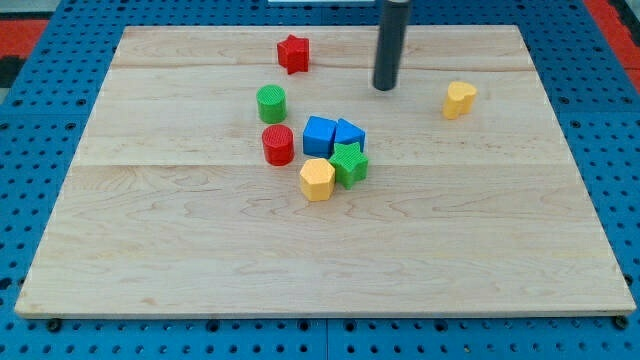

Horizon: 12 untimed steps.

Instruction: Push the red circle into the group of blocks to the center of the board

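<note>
The red circle (278, 145) stands on the wooden board (200, 260) just left of centre. To its right sits a tight group: a blue cube (319, 135), a second blue block (349, 133), a green star (349, 164) and a yellow hexagon (317, 180). A small gap separates the red circle from the blue cube. A green circle (271, 104) stands just above the red circle. My tip (385, 87) is above and to the right of the group, well away from the red circle and touching no block.
A red star (293, 54) lies near the view's top, left of the rod. A yellow heart-shaped block (459, 100) lies at the right. The board rests on a blue perforated base (40, 110).
</note>
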Each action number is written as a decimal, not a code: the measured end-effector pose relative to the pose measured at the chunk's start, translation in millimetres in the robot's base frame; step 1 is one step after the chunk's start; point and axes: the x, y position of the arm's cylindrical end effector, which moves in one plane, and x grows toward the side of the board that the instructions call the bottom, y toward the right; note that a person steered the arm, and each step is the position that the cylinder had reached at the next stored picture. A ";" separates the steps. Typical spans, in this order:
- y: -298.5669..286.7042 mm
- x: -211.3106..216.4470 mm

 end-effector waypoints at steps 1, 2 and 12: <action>-33.6 24.3; -27.3 54.7; -134.2 120.9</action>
